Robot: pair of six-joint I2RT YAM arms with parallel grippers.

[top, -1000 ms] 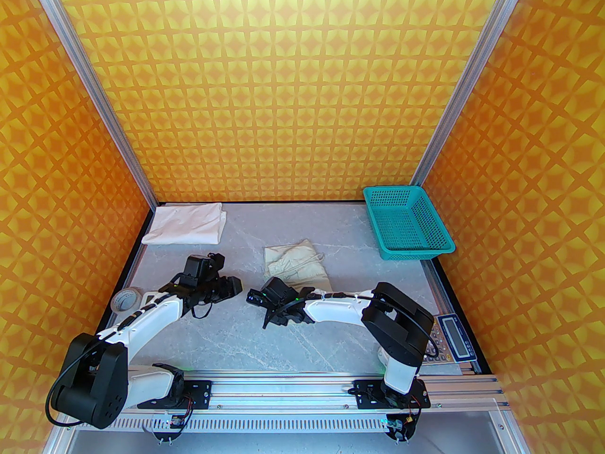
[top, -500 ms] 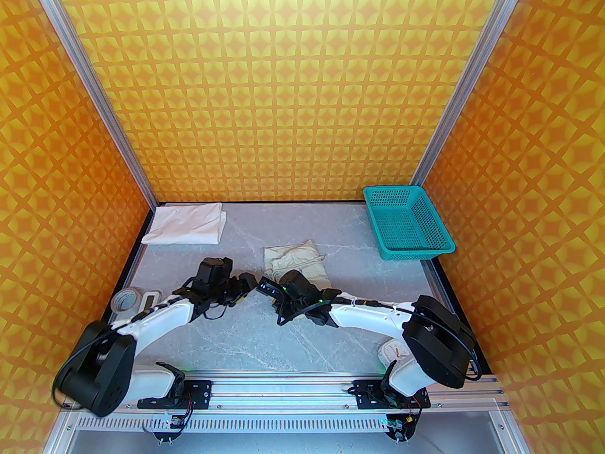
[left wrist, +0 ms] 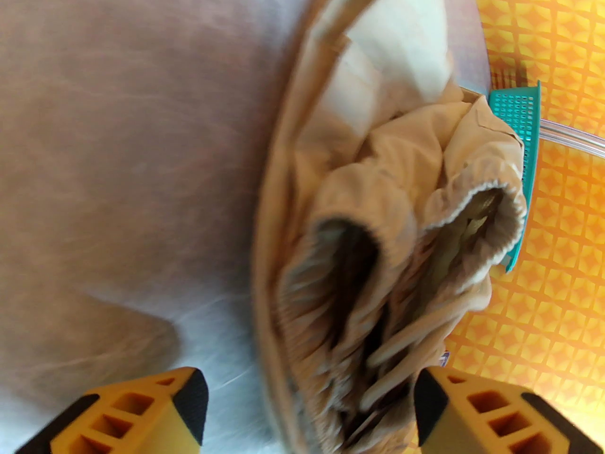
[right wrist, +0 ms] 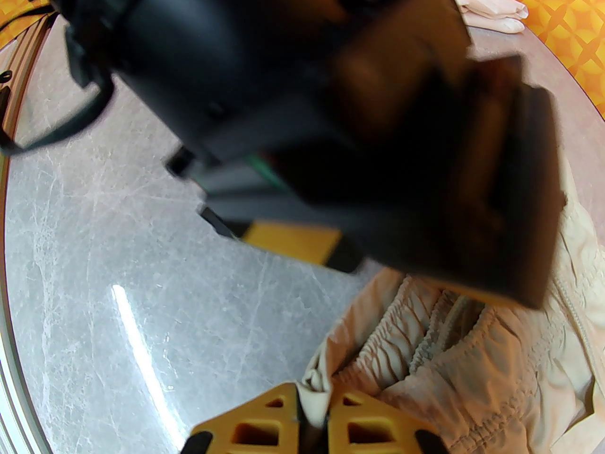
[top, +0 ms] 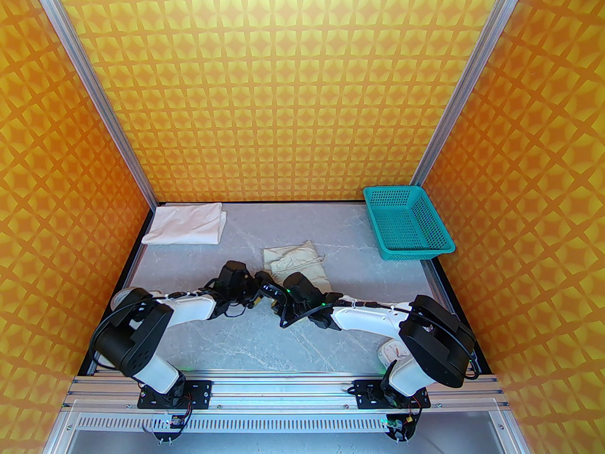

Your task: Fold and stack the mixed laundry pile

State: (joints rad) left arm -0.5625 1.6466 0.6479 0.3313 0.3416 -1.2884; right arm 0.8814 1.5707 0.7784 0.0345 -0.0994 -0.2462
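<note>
Arm poses, top view: the left arm (top: 189,305) reached from the lower left toward the frame centre, forearm low and nearly level. The right arm (top: 368,315) mirrored it from the lower right, elbow raised. Both wrists met at mid-frame, and the left pincer (top: 257,295) and right pincer (top: 270,292) stood just beside each other at the lower-left corner of the shorts (top: 300,263).

Left pincer (left wrist: 312,409): released, jaws spread wide. The gathered waistband of the shorts (left wrist: 378,234) lay between them, not clamped.

Right pincer (right wrist: 314,423): clenched on a small fold at the edge of the shorts (right wrist: 453,371). The black wrist of the left arm (right wrist: 331,111) crossed just above it.

Shorts: a crumpled bundle on the tabletop (top: 283,343), at mid-frame. The waistband end pointed to the lower left, toward the pincers. In the left wrist view the long axis ran from bottom centre up toward the upper right. From the top view the axis was hard to tell.

T-shirt (top: 186,225): folded flat at the upper-left corner of the tabletop, long axis left to right, well apart from the shorts.

The teal basket (top: 406,227) sat at the upper right.
</note>
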